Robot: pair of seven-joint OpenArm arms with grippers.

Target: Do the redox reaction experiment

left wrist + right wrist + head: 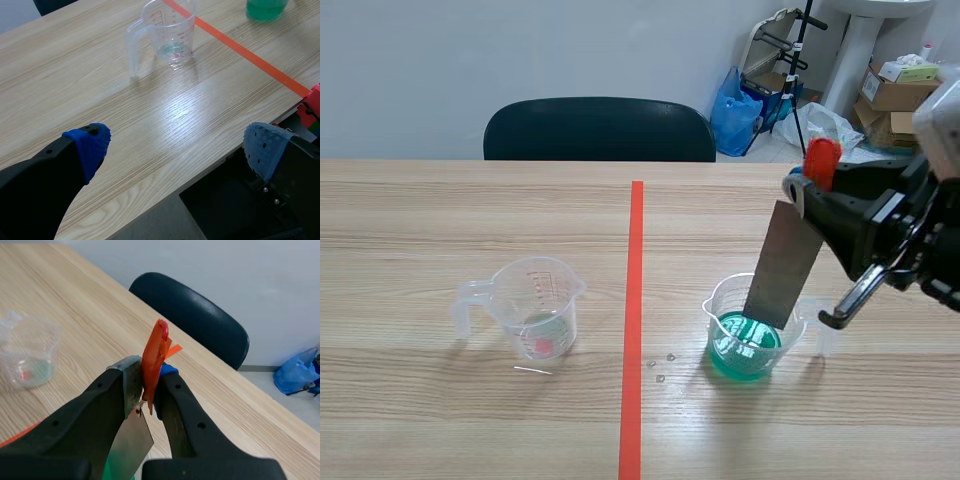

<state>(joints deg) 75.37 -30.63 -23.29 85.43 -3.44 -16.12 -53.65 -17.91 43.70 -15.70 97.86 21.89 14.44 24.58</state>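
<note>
A clear cup of green liquid point(748, 338) stands right of the tape line. My right gripper point(807, 190) is shut on a grey metal strip point(782, 266) with an orange-red tab point(823, 162) at its top. The strip slants down, its lower end inside the green cup. In the right wrist view the strip point(129, 440) and tab point(155, 354) are pinched between my right gripper's point(147, 385) fingers. A clear measuring cup point(535, 308) holding a little liquid stands left of the line, handle to the left. My left gripper point(177, 145) is open over the table's near edge, the measuring cup point(170, 30) well ahead of it.
An orange-red tape line point(635, 320) runs down the middle of the table point(440, 220). A few droplets point(662, 366) lie beside the green cup. A black chair point(600, 130) stands behind the far edge, with boxes point(895, 95) and a blue bag point(732, 110) on the floor beyond.
</note>
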